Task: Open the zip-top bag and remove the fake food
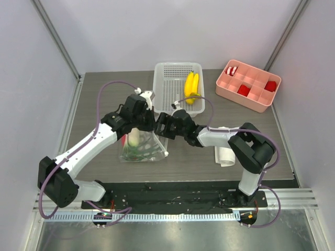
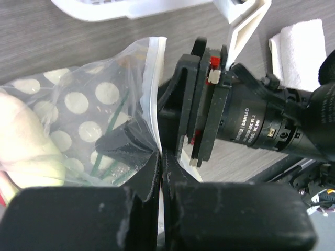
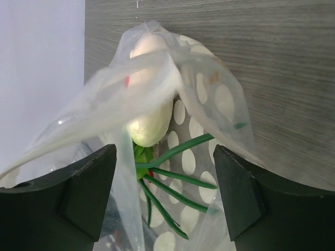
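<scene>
The left gripper [image 2: 161,159] has its fingers pressed together on a fold of the zip-top bag [image 2: 78,104], pinching it right at the white zip strip [image 2: 152,94], which rises from the pinch. Facing it from just beyond that edge, the right gripper [image 3: 165,193] holds its fingers wide apart. Loose dotted plastic drapes over one finger, and the bag's mouth seems to gape directly ahead. Just in front of those fingers, inside the bag, lie the white radish [image 3: 152,115] and the green stems [image 3: 180,180].

Farther out, past the right gripper, the banana bunch [image 1: 192,86] already lies in the white basket [image 1: 165,78]. Emptying appears to be underway. The next move likely calls for the right gripper to close on the bag's edge, one finger inside and one outside, while the left keeps its pinch.
</scene>
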Motion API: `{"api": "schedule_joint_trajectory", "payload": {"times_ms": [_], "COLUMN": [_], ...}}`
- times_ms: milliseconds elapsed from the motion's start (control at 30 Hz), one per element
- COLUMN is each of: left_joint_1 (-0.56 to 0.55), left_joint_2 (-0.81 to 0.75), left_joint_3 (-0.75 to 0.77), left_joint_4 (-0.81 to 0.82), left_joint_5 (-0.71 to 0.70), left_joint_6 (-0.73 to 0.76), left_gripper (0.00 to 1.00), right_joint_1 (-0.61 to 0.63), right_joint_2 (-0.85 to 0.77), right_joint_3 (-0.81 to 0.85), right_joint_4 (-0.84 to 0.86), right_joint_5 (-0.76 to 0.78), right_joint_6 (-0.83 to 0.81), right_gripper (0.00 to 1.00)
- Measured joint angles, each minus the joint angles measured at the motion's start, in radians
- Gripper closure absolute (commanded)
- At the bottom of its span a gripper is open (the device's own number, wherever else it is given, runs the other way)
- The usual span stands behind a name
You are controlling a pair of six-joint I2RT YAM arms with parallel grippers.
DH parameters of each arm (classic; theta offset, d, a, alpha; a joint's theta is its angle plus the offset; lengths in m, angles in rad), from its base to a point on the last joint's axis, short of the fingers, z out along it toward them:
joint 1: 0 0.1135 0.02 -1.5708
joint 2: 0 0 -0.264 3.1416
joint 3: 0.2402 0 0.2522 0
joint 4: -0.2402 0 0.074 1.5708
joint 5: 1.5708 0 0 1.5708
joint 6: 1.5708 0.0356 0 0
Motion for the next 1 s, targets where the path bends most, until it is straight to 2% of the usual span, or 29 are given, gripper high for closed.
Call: {"api": "schedule_joint_trajectory", "payload": {"times_ms": [133, 233, 300, 433, 500, 567, 600, 633, 733, 1000], "left_joint_1": [0.013, 0.018, 0.016, 0.008, 0.007, 0.007, 0.007, 0.007, 0.007, 0.007], "left_joint_2": [0.000, 0.000, 0.000, 0.001, 0.001, 0.001, 0.001, 0.001, 0.001, 0.001], "left_joint_3": [0.000, -0.001, -0.001, -0.001, -0.001, -0.002, -0.002, -0.002, -0.002, -0.002], "left_joint_4": [0.013, 0.006, 0.008, 0.008, 0.008, 0.008, 0.008, 0.008, 0.008, 0.008], "left_joint_5": [-0.011, -0.026, -0.016, 0.003, 0.007, 0.011, 0.011, 0.011, 0.010, -0.012], "left_joint_6": [0.002, 0.005, 0.002, 0.000, 0.000, 0.000, 0.000, 0.000, 0.000, 0.000], "left_gripper": [1.00, 1.00, 1.00, 1.00, 1.00, 1.00, 1.00, 1.00, 1.00, 1.00], "right_joint_1": [0.011, 0.029, 0.043, 0.063, 0.069, 0.074, 0.074, 0.074, 0.074, 0.074], "right_joint_2": [0.017, 0.037, 0.058, 0.103, 0.131, 0.153, 0.158, 0.160, 0.154, -0.039], "right_joint_3": [0.040, 0.052, 0.059, 0.077, 0.090, 0.093, 0.093, 0.093, 0.091, -0.006], "right_joint_4": [-0.060, -0.078, -0.078, -0.073, -0.068, -0.053, -0.052, -0.052, -0.041, -0.035], "right_joint_5": [0.005, 0.029, 0.049, 0.077, 0.090, 0.103, 0.108, 0.116, 0.137, 0.183], "right_joint_6": [0.114, 0.172, 0.203, 0.247, 0.264, 0.275, 0.280, 0.286, 0.281, 0.196], "right_gripper": [0.22, 0.31, 0.40, 0.47, 0.62, 0.73, 0.84, 0.85, 0.98, 0.99]}}
